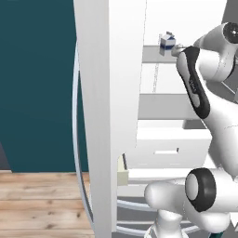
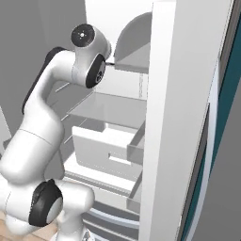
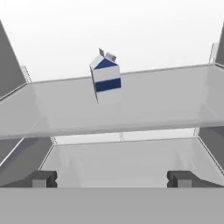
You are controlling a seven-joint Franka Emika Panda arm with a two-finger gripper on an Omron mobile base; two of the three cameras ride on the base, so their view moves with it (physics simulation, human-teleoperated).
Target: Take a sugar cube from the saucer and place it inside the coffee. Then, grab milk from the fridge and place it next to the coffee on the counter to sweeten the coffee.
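The milk (image 3: pixel 105 77), a small white carton with blue markings, stands on an upper shelf of the open fridge (image 1: pixel 158 107); in the left base view the milk (image 1: pixel 167 42) sits at the shelf's front left. My gripper (image 3: pixel 112 178) is open, its two dark fingertips (image 3: pixel 41 178) spread wide and nothing between them. It hangs in front of the shelf edge, short of the carton and slightly below it. In the left base view the arm's hand reaches up just right of the carton. The sugar cube, saucer, coffee and counter are out of view.
The fridge door (image 1: pixel 102 116) stands open at the left of the left base view; the other door (image 2: pixel 183 122) rises at the right of the right base view. Grey shelves (image 2: pixel 110 108) and white drawers (image 2: pixel 106 146) lie below the arm. A wooden floor (image 1: pixel 42 204) lies lower left.
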